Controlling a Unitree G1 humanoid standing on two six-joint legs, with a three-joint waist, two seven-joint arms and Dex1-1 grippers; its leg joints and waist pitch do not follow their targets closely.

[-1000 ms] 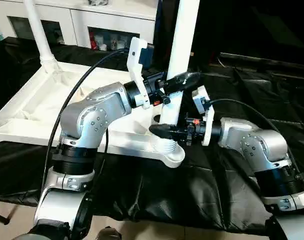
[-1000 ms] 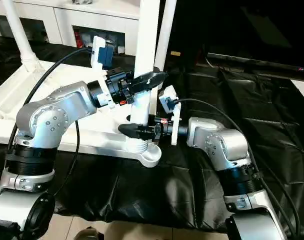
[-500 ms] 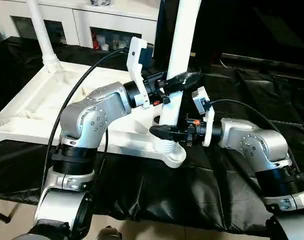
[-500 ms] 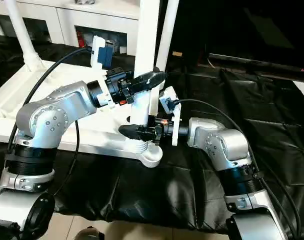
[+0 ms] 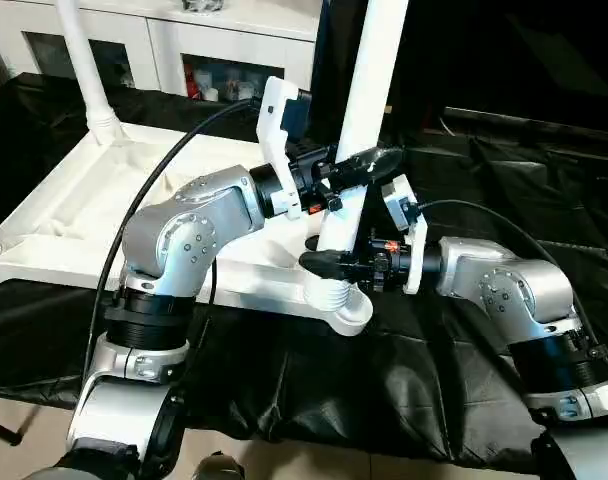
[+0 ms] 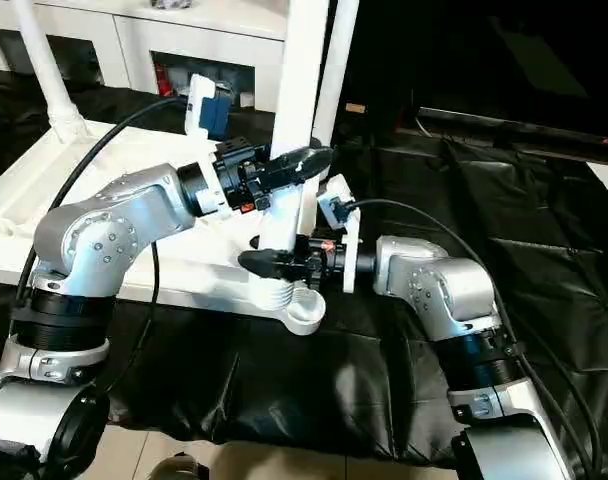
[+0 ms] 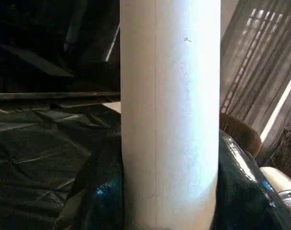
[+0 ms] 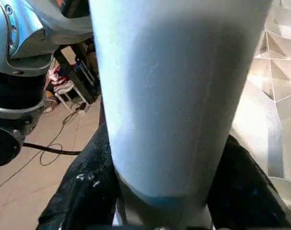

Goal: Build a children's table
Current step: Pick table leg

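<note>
Both black two-fingered grippers clasped the long white plastic tube leg (image 5: 369, 90), left gripper (image 5: 356, 165) above right gripper (image 5: 329, 263). The leg was held upright, its foot in the air by the round corner socket (image 5: 337, 303) of the upturned white tabletop (image 5: 74, 225) (right gripper nearer the socket).

The leg (image 5: 369, 90) is held in the air by the table top's (image 5: 74, 215) near corner socket (image 5: 336, 303); left hand (image 5: 356, 165) above right hand (image 5: 329, 263).
</note>
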